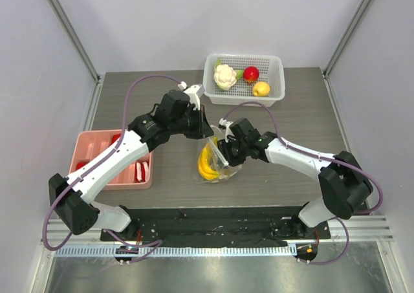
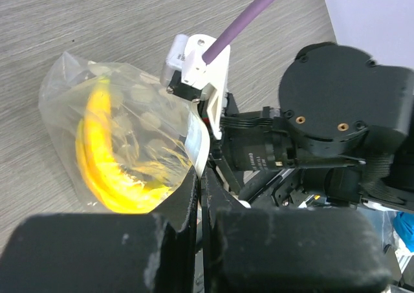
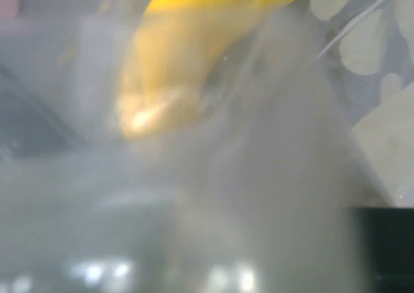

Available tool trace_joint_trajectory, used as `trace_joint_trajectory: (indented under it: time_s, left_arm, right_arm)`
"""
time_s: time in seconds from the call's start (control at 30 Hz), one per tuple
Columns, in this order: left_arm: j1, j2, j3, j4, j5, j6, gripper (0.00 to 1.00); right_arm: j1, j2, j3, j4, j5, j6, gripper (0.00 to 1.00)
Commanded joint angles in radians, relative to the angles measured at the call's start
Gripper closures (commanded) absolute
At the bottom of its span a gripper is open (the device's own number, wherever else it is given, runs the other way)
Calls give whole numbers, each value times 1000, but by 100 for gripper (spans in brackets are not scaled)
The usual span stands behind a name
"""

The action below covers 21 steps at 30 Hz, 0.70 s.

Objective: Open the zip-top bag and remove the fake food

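The zip-top bag (image 1: 217, 167) lies at mid-table with the yellow banana bunch (image 1: 206, 161) inside. My left gripper (image 1: 206, 133) is shut on the bag's top edge; in the left wrist view the jaws (image 2: 200, 176) pinch the plastic rim, with the bag (image 2: 139, 112) and banana (image 2: 97, 157) beyond. My right gripper (image 1: 222, 153) is at the bag's mouth, next to the left one. In the right wrist view blurred plastic covers the lens, the banana (image 3: 194, 28) shows above, and the fingers are hidden. The cauliflower (image 1: 224, 77), red fruit (image 1: 251, 73) and yellow-orange fruit (image 1: 261, 88) lie in the white basket.
The white perforated basket (image 1: 277, 79) stands at the back right. A pink tray (image 1: 90, 144) with red pieces sits at the left, under my left arm. My right arm's wrist (image 2: 336, 112) is close beside my left gripper.
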Motion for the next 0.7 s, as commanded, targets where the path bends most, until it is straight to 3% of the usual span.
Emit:
trace_joint_trajectory:
  time_s: [0.0, 0.27, 0.4, 0.5, 0.67]
  left_arm:
    - [15, -9, 73, 42, 3, 19, 100]
    - [13, -9, 65, 76, 54, -6, 100]
    - [13, -5, 87, 84, 72, -9, 100]
    - [13, 3, 97, 81, 74, -7, 100]
    - [13, 6, 71, 85, 63, -15, 100]
  right_arm:
    - [8, -40, -26, 41, 33, 7, 57]
    - [11, -32, -29, 259, -57, 38, 54]
    - [20, 6, -24, 377, -138, 42, 46]
    - [36, 29, -31, 437, -163, 50, 39]
    - [48, 54, -47, 445, -128, 55, 39]
